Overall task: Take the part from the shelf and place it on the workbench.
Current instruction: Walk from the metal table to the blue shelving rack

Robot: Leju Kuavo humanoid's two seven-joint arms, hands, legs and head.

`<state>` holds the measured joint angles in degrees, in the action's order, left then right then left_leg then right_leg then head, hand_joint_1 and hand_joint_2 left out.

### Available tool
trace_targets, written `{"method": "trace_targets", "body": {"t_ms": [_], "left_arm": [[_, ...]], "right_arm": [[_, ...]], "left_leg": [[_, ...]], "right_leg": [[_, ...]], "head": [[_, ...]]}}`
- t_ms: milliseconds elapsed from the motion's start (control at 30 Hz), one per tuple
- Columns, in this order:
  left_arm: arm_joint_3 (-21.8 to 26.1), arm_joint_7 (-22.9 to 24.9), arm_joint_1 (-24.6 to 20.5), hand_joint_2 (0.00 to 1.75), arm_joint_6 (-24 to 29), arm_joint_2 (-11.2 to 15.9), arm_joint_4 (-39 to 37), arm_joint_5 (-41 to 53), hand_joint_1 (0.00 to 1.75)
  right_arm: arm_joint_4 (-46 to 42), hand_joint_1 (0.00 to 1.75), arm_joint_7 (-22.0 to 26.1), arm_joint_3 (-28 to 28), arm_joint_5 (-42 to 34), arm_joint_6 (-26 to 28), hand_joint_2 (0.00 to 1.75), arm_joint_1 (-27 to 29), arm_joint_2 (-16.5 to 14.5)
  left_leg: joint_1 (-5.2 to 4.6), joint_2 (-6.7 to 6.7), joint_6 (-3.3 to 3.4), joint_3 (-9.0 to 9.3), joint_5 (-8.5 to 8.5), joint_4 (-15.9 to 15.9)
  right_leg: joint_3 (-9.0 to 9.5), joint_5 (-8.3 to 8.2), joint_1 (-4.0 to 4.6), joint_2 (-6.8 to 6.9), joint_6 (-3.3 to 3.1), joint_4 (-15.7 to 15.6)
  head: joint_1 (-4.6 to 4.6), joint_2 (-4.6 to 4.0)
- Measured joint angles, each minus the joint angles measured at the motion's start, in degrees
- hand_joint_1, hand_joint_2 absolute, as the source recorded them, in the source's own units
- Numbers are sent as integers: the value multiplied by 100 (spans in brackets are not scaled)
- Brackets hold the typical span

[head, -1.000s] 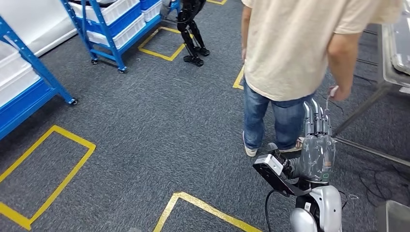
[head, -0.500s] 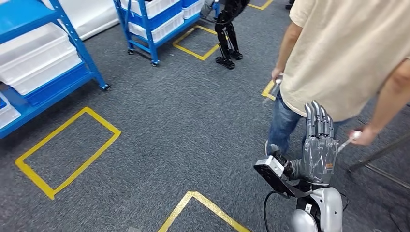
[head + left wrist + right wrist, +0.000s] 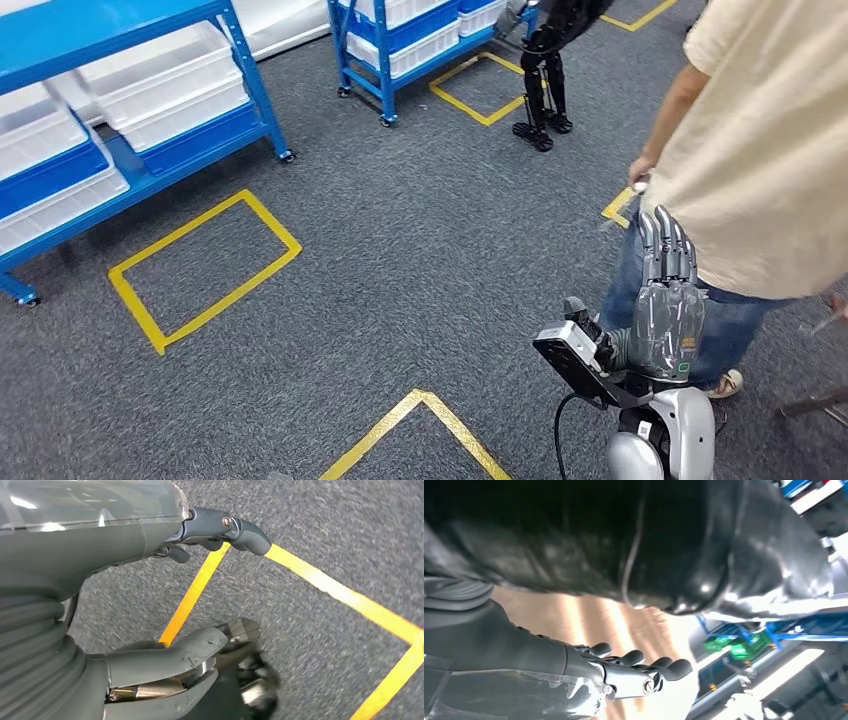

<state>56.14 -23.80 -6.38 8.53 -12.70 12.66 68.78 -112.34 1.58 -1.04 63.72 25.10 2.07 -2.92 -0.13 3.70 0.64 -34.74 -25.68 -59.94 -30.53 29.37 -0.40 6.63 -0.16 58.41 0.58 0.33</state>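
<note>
Grey carpet floor (image 3: 400, 260) lies open between the blue shelf (image 3: 150, 110) and a person (image 3: 760, 170) close beside the raised right hand (image 3: 668, 300). Both it and the left hand (image 3: 150, 605) are released, fingers apart, holding nothing. The part can't be made out.

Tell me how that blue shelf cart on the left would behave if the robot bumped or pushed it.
The blue shelf cart stands on small casters, so it would probably roll on the carpet rather than tip. Its white bins sit loose on the shelves and might shift. The metal frame looks stiff.
</note>
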Motion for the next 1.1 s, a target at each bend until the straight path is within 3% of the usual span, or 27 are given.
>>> {"method": "trace_targets", "body": {"t_ms": [33, 100, 167, 233, 300, 333, 367, 400, 467, 533, 567, 633, 700, 767, 833, 867, 933, 1000, 1067, 1100], "left_arm": [[2, -2, -5, 175, 6, 1, 0, -2, 0], [9, -4, 11, 175, 25, 3, 0, -17, 0], [17, -2, 38, 175, 42, 4, 0, -38, 0], [22, 8, 28, 175, 48, 5, 0, -53, 0], [28, 31, 7, 175, 48, 4, 0, -61, 0], [33, 47, 7, 175, 48, 4, 0, -61, 0], [42, 63, 14, 175, 49, 4, 0, -61, 0], [50, 75, 18, 175, 50, 5, 0, -61, 0], [65, 87, 18, 175, 53, 5, 0, -62, 0], [73, 94, 10, 175, 54, 5, 0, -69, 0], [79, 99, 14, 175, 53, 6, 0, -73, 0], [96, 109, 41, 175, 53, 10, 0, -79, 0], [111, 117, 56, 175, 54, 16, 0, -79, 0], [116, 120, 40, 175, 54, 18, 0, -79, 0], [117, 120, 30, 175, 54, 18, 0, -79, 0], [118, 121, 37, 175, 54, 18, 0, -79, 0], [120, 122, 52, 175, 54, 21, 0, -79, 0], [122, 128, 40, 175, 54, 25, 0, -80, 0], [125, 144, 26, 175, 54, 27, 0, -83, 0], [130, 154, 30, 175, 54, 28, 0, -87, 0]], "right_arm": [[-2, 0, 4, 5, -19, 2, 0, 1, 0], [-4, 0, 11, 11, -63, 4, 0, 0, 0], [-4, 0, 17, 19, -97, 8, 0, 1, -1], [-3, 0, 20, 43, -114, 17, 0, 17, -1], [1, 0, 21, 80, -138, 21, 0, 56, -1], [4, 0, 21, 97, -152, 20, 0, 75, -1], [7, 0, 23, 112, -166, 18, 0, 84, -1], [9, 0, 27, 121, -176, 15, 0, 88, -1], [12, 0, 40, 134, -192, 1, 0, 90, -1], [13, 0, 56, 146, -213, -29, 0, 102, -1], [14, 0, 64, 150, -221, -42, 0, 107, -1], [13, 0, 75, 156, -233, -50, 0, 106, -2], [13, 0, 80, 157, -246, -49, 0, 107, -7], [13, 0, 82, 160, -255, -49, 0, 121, -11], [13, 0, 82, 161, -258, -49, 0, 129, -12], [13, 0, 82, 162, -260, -49, 0, 129, -12], [13, 0, 82, 163, -262, -49, 0, 128, -12], [13, 0, 82, 164, -266, -49, 0, 125, -12], [13, 0, 83, 165, -283, -49, 0, 123, -13], [14, 0, 86, 166, -306, -51, 0, 123, -15]], "left_leg": [[-29, 44, 31, 42, -5, 103], [-30, -78, 94, 40, 13, 138], [3, -206, 156, 60, 50, 199], [27, -333, 203, 67, 81, 236], [28, -491, 225, 57, 90, 231], [28, -579, 227, 57, 91, 224], [29, -669, 224, 58, 89, 212], [32, -758, 216, 60, 84, 194], [31, -927, 179, 42, 65, 138], [39, -1074, 114, -12, 63, 97], [48, -1146, 74, -40, 76, 94], [71, -1217, -1, -80, 87, 92], [57, -930, -51, -205, -66, -159], [61, -550, -83, -518, -400, -812], [81, -434, -109, -792, -594, -1376], [85, -412, -114, -792, -546, -1395], [80, -300, -94, -463, -221, -825], [28, -63, -33, -77, -6, -125], [-23, 11, 31, 21, 0, 101], [-24, -64, 59, 11, 15, 115]], "right_leg": [[10, 12, 15, 61, 26, 0], [33, 30, 24, 159, 74, -14], [15, 139, 0, -78, 128, 98], [-203, 441, -32, -480, 163, 597], [-562, 724, -41, -624, 178, 1289], [-673, 726, -44, -638, 186, 1467], [-693, 613, -50, -648, 191, 1443], [-612, 402, -62, -678, 193, 1207], [-346, 16, -103, -934, 187, 518], [-200, -85, -121, -1178, 167, 146], [-188, -65, -110, -1204, 149, 122], [-158, -80, -106, -1061, 84, 74], [-109, -107, -114, -887, 1, 10], [-90, -106, -90, -686, -54, -6], [-90, -87, -71, -482, -71, 6], [-87, -74, -68, -390, -68, 13], [-64, -43, -65, -226, -47, 23], [-32, -8, -39, -91, -4, 27], [-8, 10, -9, 17, 47, 18], [8, 13, -2, 71, 73, 7]], "head": [[-2, 0], [-3, 0], [-5, 0], [-8, 0], [-8, 0], [-8, 0], [-8, 0], [-8, 0], [-8, 0], [-8, 0], [-6, 0], [-8, 0], [7, 0], [21, 0], [21, 0], [21, 0], [22, 0], [20, 0], [17, 0], [17, 0]]}}
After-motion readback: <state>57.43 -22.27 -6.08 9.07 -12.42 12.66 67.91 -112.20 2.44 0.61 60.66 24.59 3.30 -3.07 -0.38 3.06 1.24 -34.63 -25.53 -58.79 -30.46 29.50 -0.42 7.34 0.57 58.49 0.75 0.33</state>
